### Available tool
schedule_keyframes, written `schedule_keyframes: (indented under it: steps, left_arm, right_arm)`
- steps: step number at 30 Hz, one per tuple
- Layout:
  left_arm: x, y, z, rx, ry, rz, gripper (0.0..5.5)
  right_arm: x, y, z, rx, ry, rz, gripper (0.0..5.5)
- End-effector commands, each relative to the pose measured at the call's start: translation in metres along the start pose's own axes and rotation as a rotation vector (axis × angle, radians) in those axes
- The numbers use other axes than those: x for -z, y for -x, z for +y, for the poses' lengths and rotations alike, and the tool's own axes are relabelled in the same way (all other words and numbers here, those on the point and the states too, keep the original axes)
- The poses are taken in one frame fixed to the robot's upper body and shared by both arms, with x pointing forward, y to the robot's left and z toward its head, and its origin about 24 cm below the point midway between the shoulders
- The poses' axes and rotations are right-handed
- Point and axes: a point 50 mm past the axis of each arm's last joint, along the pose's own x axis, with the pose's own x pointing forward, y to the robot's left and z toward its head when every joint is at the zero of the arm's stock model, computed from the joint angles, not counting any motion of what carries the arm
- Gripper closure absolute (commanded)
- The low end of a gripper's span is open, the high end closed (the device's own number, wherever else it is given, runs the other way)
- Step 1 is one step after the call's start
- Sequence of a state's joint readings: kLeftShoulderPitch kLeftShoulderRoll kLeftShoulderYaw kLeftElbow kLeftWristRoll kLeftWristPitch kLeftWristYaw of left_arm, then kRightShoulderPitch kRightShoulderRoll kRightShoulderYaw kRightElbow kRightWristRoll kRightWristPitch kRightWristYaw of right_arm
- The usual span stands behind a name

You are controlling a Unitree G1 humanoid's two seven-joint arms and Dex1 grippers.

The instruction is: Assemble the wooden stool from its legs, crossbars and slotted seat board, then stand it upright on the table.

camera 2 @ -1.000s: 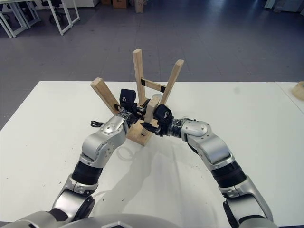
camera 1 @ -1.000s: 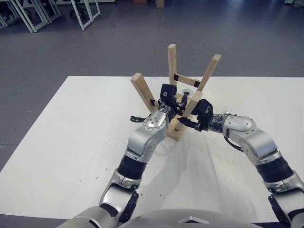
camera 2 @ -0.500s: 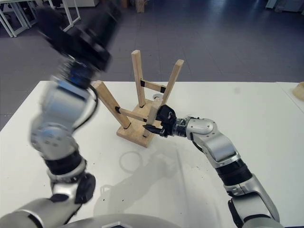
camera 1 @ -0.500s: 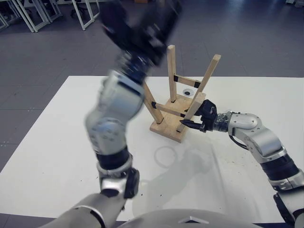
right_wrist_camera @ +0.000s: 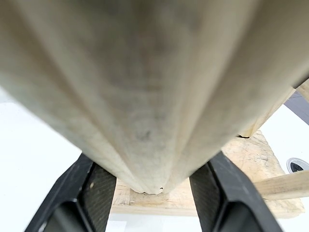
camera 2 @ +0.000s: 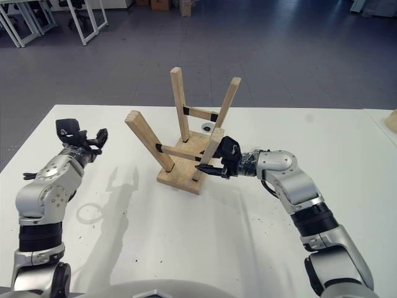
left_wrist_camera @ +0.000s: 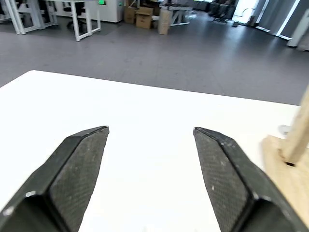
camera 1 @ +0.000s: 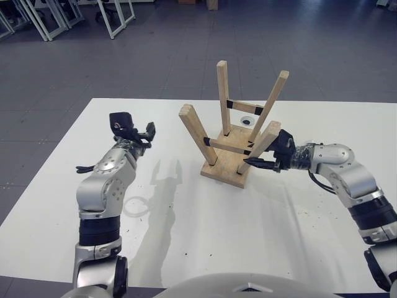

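The wooden stool (camera 1: 222, 172) lies upside down on the white table (camera 1: 186, 248), seat board flat, legs splayed upward and joined by crossbars (camera 1: 244, 107). My right gripper (camera 1: 251, 163) is shut on the near right leg (camera 1: 264, 138) about halfway up, near the crossbar. In the right wrist view that leg (right_wrist_camera: 145, 96) runs between the black fingers (right_wrist_camera: 91, 193). My left gripper (camera 1: 146, 133) hangs open over the left part of the table, well apart from the stool, with nothing between its fingers (left_wrist_camera: 82, 159).
A small round hole (camera 1: 246, 121) sits in the table behind the stool. A faint ring mark (camera 1: 135, 208) lies near my left forearm. Bare tabletop stretches in front of the stool and to both sides. Desk frames (camera 1: 37, 18) stand on the floor beyond.
My left arm has come off the stool, swung up and out to the left, and now hangs open. The stool has settled with its seat board flat. The right gripper keeps its hold.
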State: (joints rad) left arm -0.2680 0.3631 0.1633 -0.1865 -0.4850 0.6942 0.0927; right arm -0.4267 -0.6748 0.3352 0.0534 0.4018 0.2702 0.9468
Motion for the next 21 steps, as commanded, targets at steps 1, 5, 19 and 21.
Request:
schedule_keyframes:
  steps: [1, 5, 19, 21]
  left_arm:
    - [-0.002, -0.009, -0.002, -0.027, -0.007, -0.047, 2.23]
    - [0.006, -0.028, 0.01, -0.119, -0.04, -0.067, 2.23]
    - [0.038, 0.047, -0.176, 0.902, 0.028, 0.002, 2.23]
    - [0.043, 0.03, -0.142, 0.765, -0.03, 0.017, 2.23]
  right_arm:
    - [0.081, 0.013, 0.029, -0.074, -0.235, 0.351, 3.48]
    - [0.08, 0.012, 0.03, -0.082, -0.23, 0.347, 3.48]
    - [0.075, 0.01, 0.04, -0.221, -0.185, 0.321, 3.48]
    - [0.072, 0.011, 0.047, -0.298, -0.149, 0.273, 3.48]
